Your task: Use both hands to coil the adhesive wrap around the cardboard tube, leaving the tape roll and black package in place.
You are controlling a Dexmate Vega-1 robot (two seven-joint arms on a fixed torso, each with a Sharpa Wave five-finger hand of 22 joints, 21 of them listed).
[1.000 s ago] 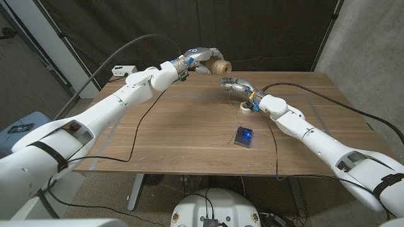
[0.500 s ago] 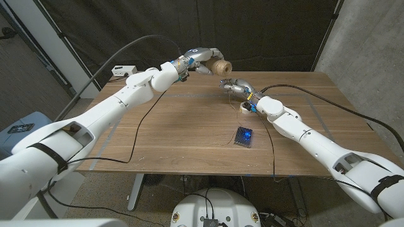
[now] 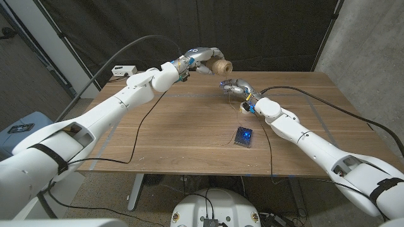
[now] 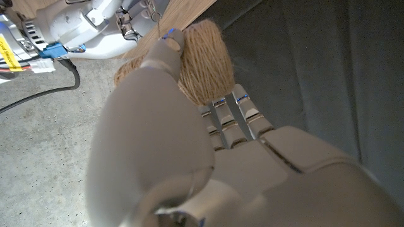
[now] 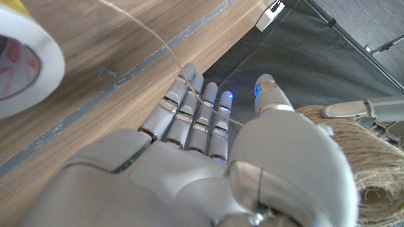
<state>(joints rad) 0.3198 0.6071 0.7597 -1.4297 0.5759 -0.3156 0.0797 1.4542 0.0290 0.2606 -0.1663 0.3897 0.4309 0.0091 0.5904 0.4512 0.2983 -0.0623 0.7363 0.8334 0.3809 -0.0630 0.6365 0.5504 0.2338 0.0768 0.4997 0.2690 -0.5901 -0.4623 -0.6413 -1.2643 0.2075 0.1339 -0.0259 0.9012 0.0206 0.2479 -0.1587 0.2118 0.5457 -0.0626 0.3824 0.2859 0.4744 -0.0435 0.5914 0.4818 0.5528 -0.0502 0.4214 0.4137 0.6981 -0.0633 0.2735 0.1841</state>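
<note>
My left hand (image 3: 201, 58) grips the cardboard tube (image 3: 220, 66) in the air above the table's far edge. The tube (image 4: 202, 60) is thickly coiled in fuzzy tan wrap. My right hand (image 3: 232, 86) hovers just below and in front of the tube (image 5: 353, 157). A thin tan strand (image 5: 158, 38) runs up from the table, across that hand's fingers (image 5: 189, 120) and in under its thumb. The white tape roll (image 3: 245, 107) lies on the table beside my right wrist. The black package (image 3: 243, 137), glinting blue, lies nearer the table's middle.
Black cables trail over the wooden table (image 3: 170, 132) from both arms. A small white box (image 3: 123, 70) sits off the far left corner. A dark curtain hangs behind the table, and a grey wall stands at the right.
My right hand has crept a little down and toward the front and left. The left hand, the tape roll and the black package have stayed where they were.
</note>
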